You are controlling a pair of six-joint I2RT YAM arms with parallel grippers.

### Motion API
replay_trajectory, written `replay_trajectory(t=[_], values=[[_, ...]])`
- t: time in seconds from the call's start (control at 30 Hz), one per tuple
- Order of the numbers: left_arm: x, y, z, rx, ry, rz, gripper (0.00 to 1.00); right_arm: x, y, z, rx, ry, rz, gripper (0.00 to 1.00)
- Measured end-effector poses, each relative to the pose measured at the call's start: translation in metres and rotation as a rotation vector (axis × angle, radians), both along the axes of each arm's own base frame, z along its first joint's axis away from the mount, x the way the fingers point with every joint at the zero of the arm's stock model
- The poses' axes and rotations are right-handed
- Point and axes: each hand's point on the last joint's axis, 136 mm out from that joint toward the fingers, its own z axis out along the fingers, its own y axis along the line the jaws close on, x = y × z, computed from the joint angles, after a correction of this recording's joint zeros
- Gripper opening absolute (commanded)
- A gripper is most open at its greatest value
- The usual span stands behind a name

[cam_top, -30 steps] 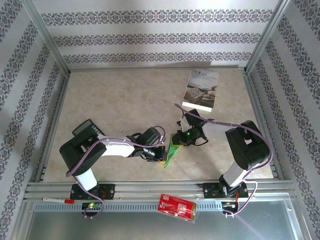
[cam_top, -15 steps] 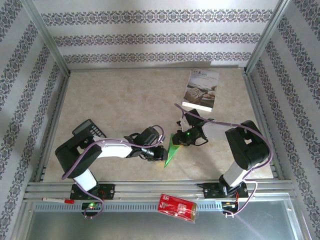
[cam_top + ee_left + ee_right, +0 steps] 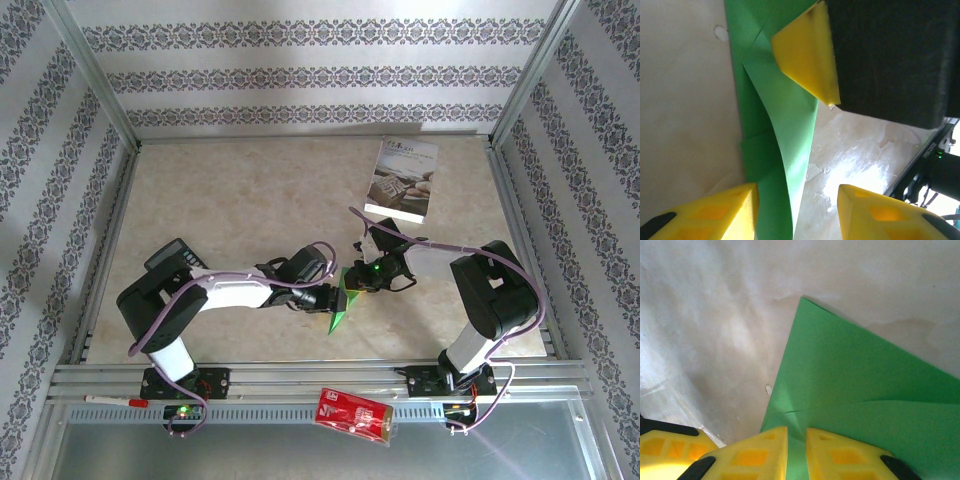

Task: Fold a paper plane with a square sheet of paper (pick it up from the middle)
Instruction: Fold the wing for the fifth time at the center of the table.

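Right fingers (image 3: 760,452) press down on the half-folded paper plane (image 3: 855,375), left fingers (image 3: 715,215) spread beside it; held down at one edge, its creases may spring open.

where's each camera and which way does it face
top external: overhead behind the bases, facing down at the beige tabletop; both arms
left wrist: on left arm, facing past the left tool at the folded bright green paper sheet
right wrist: on right arm, facing down past the right tool pressing on it
shared: that sheet
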Motion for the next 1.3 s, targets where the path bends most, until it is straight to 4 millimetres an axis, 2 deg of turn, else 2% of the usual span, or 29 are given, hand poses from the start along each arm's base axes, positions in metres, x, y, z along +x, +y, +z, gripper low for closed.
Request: replay_trajectory(t=[0.17,0.53,1.0,1.3], values=[[0.001,0.003,-0.009,0.065,-0.007,-0.007,0.45,0.000,0.000,0.000,0.000,0.000,0.000,0.21],[0.000,0.000,-0.011,0.116,-0.035,-0.028,0.43,0.000,0.000,0.000,0.000,0.000,0.000,0.21],[0.000,0.002,-0.016,0.153,-0.033,-0.026,0.26,0.000,0.000,0.000,0.000,0.000,0.000,0.21],[0.000,0.003,-0.018,0.155,-0.026,-0.020,0.19,0.000,0.001,0.001,0.004,-0.001,0.001,0.23]])
